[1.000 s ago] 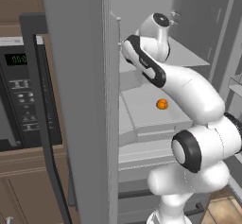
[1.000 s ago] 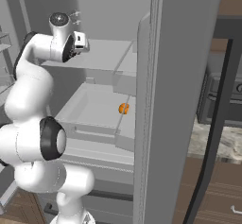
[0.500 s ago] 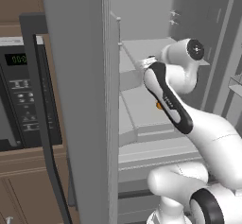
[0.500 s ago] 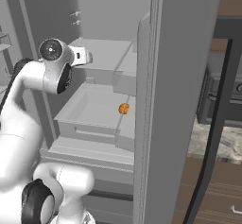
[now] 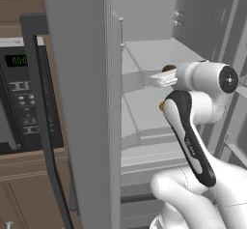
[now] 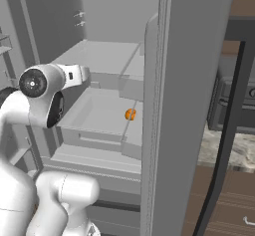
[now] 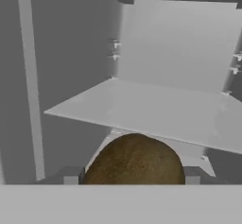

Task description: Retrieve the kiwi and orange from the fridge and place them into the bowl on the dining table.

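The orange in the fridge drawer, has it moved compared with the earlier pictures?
No. The orange lies at the same spot in the pale drawer, beside the fridge's open door, as before.

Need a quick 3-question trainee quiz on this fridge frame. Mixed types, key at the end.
1. True or false: the orange lies inside the open fridge.
2. In the hand view, what sits right at the claw? A) a brown kiwi B) a red bowl C) a bottle
3. Fill in: in the left base view, the black appliance left of the fridge door is the ____.

Key: 1 true; 2 A; 3 microwave.
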{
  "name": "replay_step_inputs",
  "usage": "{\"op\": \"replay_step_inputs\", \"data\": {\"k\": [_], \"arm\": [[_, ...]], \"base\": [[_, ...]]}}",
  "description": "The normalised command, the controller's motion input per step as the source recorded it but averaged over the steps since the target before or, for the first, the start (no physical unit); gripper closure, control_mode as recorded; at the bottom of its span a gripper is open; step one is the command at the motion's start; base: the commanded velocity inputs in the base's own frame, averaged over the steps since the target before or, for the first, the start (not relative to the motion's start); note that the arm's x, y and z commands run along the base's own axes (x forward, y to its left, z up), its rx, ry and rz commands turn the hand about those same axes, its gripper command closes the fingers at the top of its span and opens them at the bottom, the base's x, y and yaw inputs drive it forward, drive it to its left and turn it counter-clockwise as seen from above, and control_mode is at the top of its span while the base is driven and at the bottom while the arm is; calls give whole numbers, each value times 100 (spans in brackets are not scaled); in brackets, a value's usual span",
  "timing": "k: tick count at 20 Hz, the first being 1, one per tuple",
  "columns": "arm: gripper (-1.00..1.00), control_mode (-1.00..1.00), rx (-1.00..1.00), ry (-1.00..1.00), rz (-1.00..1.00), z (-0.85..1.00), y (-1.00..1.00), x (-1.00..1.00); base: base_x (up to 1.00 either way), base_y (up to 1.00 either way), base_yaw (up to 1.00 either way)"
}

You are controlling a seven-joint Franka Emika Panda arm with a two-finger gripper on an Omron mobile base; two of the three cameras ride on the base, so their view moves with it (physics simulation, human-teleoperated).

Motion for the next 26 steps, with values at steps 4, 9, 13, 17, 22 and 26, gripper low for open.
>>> {"op": "replay_step_inputs", "data": {"k": [4,9,13,17,22,26], "arm": [[100,-100,0,0,0,34,-1,-72],[100,-100,0,0,0,35,0,-53],[100,-100,0,0,-1,39,0,-39],[100,-100,0,2,-4,17,0,-34],[100,100,0,2,0,-2,-1,-18],[100,100,0,0,0,0,0,0]], "base": [[0,0,0],[0,0,0],[0,0,0],[0,0,0],[-15,-3,0],[-73,-6,0]]}}
